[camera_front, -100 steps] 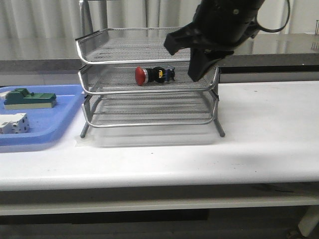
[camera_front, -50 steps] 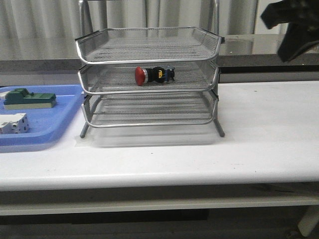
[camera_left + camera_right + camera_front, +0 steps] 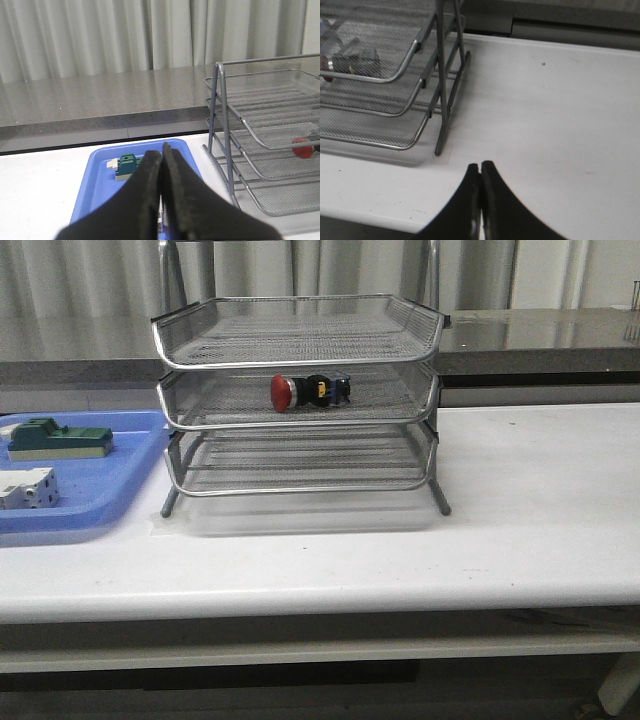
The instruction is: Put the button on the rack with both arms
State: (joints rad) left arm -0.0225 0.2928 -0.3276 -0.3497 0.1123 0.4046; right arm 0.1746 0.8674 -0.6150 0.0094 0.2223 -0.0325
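Note:
The button [image 3: 308, 391], red cap and black body, lies on its side in the middle tier of the silver wire rack [image 3: 297, 332]. Its red cap also shows in the left wrist view [image 3: 302, 147] and dimly through the mesh in the right wrist view [image 3: 350, 62]. Neither arm shows in the front view. My left gripper [image 3: 162, 152] is shut and empty above the blue tray, left of the rack [image 3: 260, 130]. My right gripper [image 3: 480, 167] is shut and empty over the white table, right of the rack [image 3: 395, 75].
A flat blue tray [image 3: 110, 475] sits left of the rack, holding a green block [image 3: 58, 437] and a white block [image 3: 27, 487]. The tray [image 3: 100, 170] and green block [image 3: 129, 164] also show in the left wrist view. A grey counter runs behind the table.
The right arm, which was at the rack's right side by the middle tier, drew away up and to the right and has left the front view. The button stays in the middle tier.

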